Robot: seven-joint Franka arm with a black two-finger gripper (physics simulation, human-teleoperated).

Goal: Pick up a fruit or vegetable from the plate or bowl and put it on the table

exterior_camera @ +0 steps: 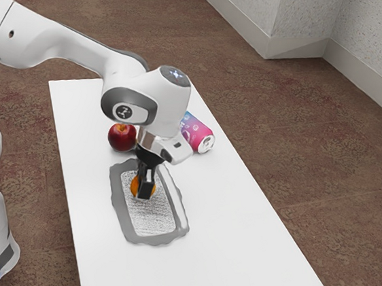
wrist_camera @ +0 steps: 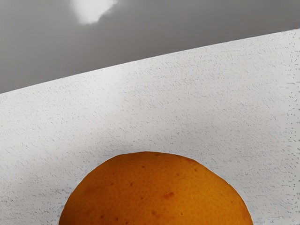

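You have the white worktop spread below your gripper. Next down in size, the grey-rimmed tray: directly under the gripper, pale speckled floor inside. Pink-and-blue can lies on its side on the worktop, off from your gripper toward the exterior view's upper right. Red apple sits near the gripper, toward the exterior view's upper left, outside the tray. Smallest, the orange: right at your gripper, over the tray's inner floor; whether gripped or loose, you cannot tell.
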